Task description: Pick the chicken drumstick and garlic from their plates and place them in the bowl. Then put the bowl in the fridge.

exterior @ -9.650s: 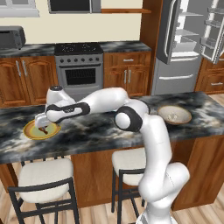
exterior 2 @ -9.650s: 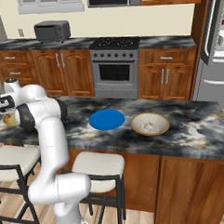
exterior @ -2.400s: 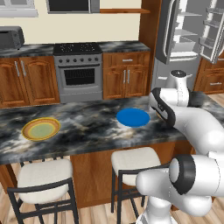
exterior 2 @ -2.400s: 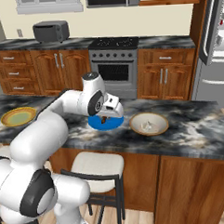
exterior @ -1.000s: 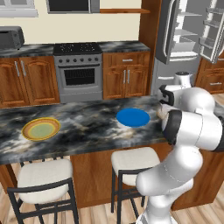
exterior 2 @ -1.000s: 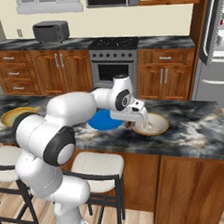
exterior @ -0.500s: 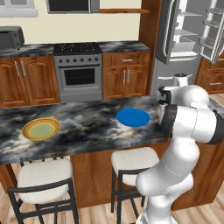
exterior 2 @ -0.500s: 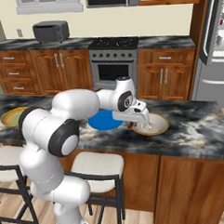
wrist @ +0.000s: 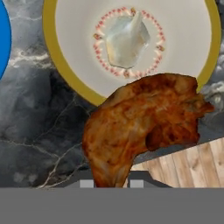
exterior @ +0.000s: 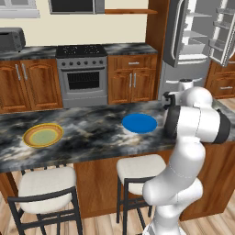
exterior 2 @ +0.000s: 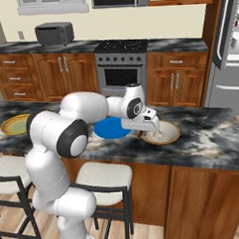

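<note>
we hold the drumstick (wrist: pixel 144 127) in our gripper (exterior 2: pixel 151 128), pinched tight by its thin end, so the fat brown part sticks out in front of the hand camera. we grip it this way so it hangs free and can fall straight down when we let go. it is up in the air, near the edge of the bowl (wrist: pixel 61 65), partly over the rim and partly over the dark counter (wrist: pixel 35 131), so we think it is not yet far enough over the middle to drop. the garlic (wrist: pixel 127 37) is in the bowl, sitting right in the middle, so that part of the job looks done. the bowl sits on the counter just beside the blue plate (exterior 2: pixel 111 127), and that plate is bare now. the yellow plate (exterior: pixel 43 135) is well apart, far along the counter, and bare too. behind the counter the fridge (exterior: pixel 197 41) stands with its doors open, ready for the bowl to go in later. we think the next thing is to move the hand a bit more over the bowl and then open up, gently, so the drumstick does not bounce out or knock the garlic away.
</note>
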You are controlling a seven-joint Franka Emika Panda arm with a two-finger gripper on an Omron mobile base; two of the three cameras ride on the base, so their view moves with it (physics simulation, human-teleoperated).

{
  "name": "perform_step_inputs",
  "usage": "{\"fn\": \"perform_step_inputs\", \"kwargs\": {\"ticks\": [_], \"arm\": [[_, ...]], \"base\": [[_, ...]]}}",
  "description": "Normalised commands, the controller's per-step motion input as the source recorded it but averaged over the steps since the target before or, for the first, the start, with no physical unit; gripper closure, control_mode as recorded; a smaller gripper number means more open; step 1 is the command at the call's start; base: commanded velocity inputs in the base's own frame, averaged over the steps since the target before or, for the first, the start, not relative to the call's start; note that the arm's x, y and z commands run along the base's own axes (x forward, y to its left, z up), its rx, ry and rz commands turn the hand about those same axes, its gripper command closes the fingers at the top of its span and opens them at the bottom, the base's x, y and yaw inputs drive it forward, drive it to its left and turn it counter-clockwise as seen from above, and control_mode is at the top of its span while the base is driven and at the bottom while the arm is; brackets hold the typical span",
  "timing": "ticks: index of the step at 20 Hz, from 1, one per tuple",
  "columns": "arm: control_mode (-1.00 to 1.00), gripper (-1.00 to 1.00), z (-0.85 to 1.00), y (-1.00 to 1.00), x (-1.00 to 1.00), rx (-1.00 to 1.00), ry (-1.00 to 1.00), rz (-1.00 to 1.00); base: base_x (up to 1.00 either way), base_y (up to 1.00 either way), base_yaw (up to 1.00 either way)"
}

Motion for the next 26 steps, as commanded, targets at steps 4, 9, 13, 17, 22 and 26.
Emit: {"fn": "perform_step_inputs", "kwargs": {"ticks": [4, 9, 13, 17, 22, 26], "arm": [[-1.0, 1.0, -0.18, -0.01, 0.31, 0.02, 0.09, 0.04], [-1.0, 1.0, -0.13, -0.04, 0.31, 0.04, 0.05, 0.05], [-1.0, 1.0, -0.14, -0.12, 0.27, 0.04, 0.07, 0.05], [-1.0, 1.0, -0.13, -0.21, 0.26, 0.04, 0.08, 0.07], [-1.0, 1.0, -0.1, -0.23, 0.23, 0.07, 0.09, 0.07], [-1.0, 1.0, -0.09, -0.11, 0.24, 0.08, 0.09, 0.07]], "base": [[0.0, 0.0, 0.0], [0.0, 0.0, 0.0], [0.0, 0.0, 0.0], [0.0, 0.0, 0.0], [0.0, 0.0, 0.0], [0.0, 0.0, 0.0]]}}
